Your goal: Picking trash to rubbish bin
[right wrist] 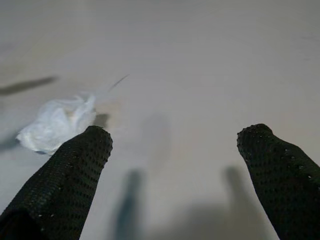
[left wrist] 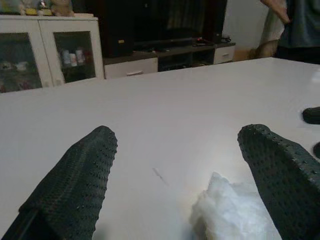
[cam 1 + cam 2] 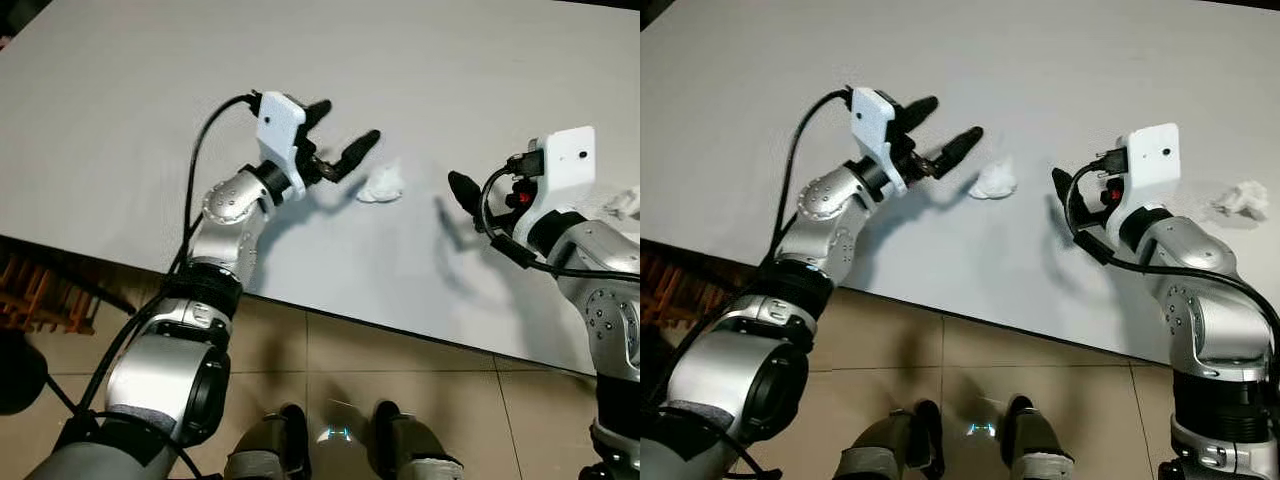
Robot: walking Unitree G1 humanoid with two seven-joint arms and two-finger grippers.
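Broad white table [image 3: 420, 60], matte and pale, running from nine o'clock to three o'clock across the head views, its near edge slanting down toward four o'clock above beige floor tiles [image 3: 400, 370] with dark grout lines. At eight o'clock under the table edge, a reddish-brown wooden rack [image 3: 40, 300], only partly seen. Beyond the far side of the table in the left wrist view: a white cabinet [image 2: 50, 45] with glass doors at ten o'clock, a dark low unit [image 2: 165, 50] with white drawers at twelve o'clock, and a person [image 2: 290, 27] in a dark top standing at two o'clock.
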